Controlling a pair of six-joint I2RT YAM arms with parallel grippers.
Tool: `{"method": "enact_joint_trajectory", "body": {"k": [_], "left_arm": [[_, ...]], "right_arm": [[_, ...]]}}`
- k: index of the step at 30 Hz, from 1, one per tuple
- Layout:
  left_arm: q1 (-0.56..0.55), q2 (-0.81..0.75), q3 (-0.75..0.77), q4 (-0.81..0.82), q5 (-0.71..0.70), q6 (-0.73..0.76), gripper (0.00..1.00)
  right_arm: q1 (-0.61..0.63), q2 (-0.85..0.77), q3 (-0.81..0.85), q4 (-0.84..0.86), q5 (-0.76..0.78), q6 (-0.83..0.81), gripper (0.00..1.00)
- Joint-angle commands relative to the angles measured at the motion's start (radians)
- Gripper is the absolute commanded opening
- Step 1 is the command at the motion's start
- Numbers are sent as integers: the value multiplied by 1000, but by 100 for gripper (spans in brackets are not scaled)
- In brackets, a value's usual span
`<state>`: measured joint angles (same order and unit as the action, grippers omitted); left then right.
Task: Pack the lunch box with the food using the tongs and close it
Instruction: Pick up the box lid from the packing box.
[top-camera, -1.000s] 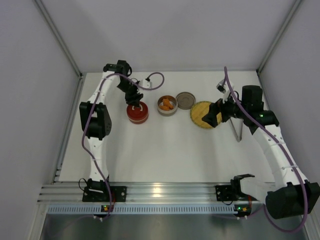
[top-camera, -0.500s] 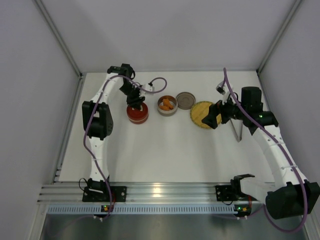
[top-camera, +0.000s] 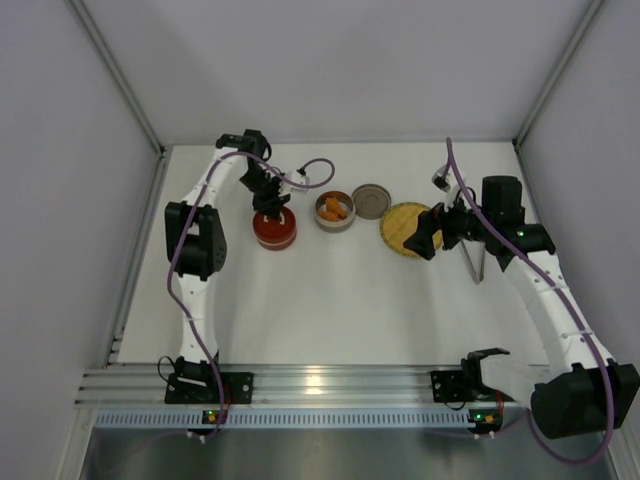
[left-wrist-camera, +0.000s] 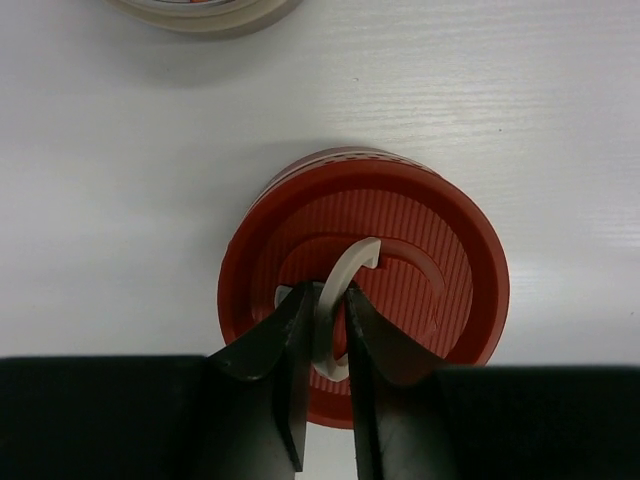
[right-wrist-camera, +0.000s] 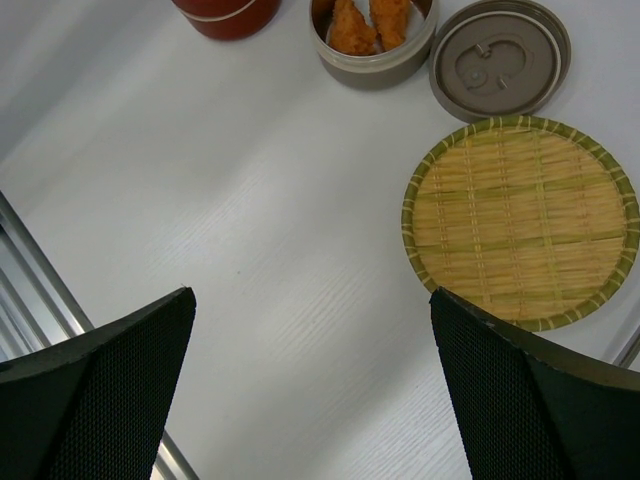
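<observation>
The left gripper (left-wrist-camera: 325, 330) pinches the white handle (left-wrist-camera: 345, 280) on the red lid (left-wrist-camera: 440, 260). The right gripper (right-wrist-camera: 310, 300) is wide open. Orange food (right-wrist-camera: 370, 22) sits in the bowl (right-wrist-camera: 375, 65); the tongs (top-camera: 476, 258) lie near the woven plate (right-wrist-camera: 520, 220).

In the left wrist view the black fingers (left-wrist-camera: 285, 370) of the left gripper (left-wrist-camera: 328, 298) hide the near rim of the round red ribbed lid (left-wrist-camera: 420, 250) and the lower end of its white loop handle (left-wrist-camera: 345, 275), while the far edge cuts off a beige round bowl (left-wrist-camera: 205, 10). In the right wrist view the far edge crops the orange food pieces (right-wrist-camera: 352, 28). From above, the right arm (top-camera: 520, 238) covers part of the slim silver metal tongs (top-camera: 477, 268).
</observation>
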<state>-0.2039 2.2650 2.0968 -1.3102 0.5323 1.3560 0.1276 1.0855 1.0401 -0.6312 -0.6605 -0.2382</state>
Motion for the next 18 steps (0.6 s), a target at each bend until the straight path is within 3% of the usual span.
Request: {"method": "enact_joint_trajectory", "body": {"k": [1,8,18], "left_arm": [[-17,-39,-23,-195,1,-15,24],[-28,-110,-50,-182,9,-75,0],[-28,-280,-107,-48,21,-331,0]], "right_arm": [[-19,-29,-3,21,-25,0,99],[-20,-38,-5,19,-21,0,99],[-22,-64,-14,21,-16,17,99]]}}
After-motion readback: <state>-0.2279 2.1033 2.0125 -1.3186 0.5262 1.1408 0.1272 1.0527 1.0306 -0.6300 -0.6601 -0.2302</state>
